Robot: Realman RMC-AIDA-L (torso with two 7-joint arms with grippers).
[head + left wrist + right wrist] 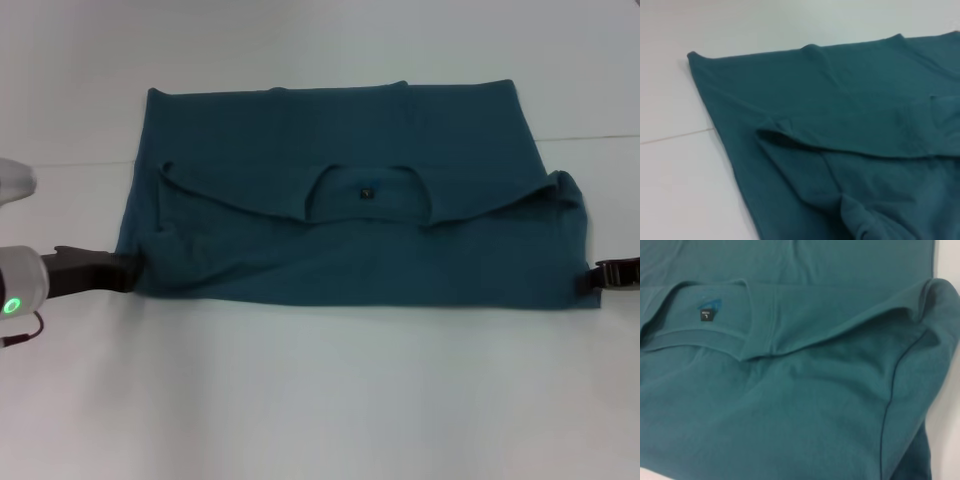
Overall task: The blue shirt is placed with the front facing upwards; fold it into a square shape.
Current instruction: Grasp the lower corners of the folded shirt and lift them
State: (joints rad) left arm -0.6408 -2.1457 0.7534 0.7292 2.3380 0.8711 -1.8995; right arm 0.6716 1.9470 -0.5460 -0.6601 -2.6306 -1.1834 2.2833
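The blue shirt [350, 200] lies on the white table [320, 400], doubled over into a wide band. Its round neckline with a small dark label [367, 189] sits in the middle of the upper layer. My left gripper [128, 270] is low on the table at the shirt's near left corner, touching the cloth's edge. At the near right corner my right gripper [590, 278] meets the shirt's edge. In the left wrist view the shirt [850, 125] shows a folded sleeve edge. The right wrist view shows the shirt [790, 405] with the collar and label [707, 315].
A thin seam line [590, 138] crosses the table behind the shirt. The white body of my left arm [20, 280] with a green light lies at the left edge. Bare tabletop stretches in front of the shirt.
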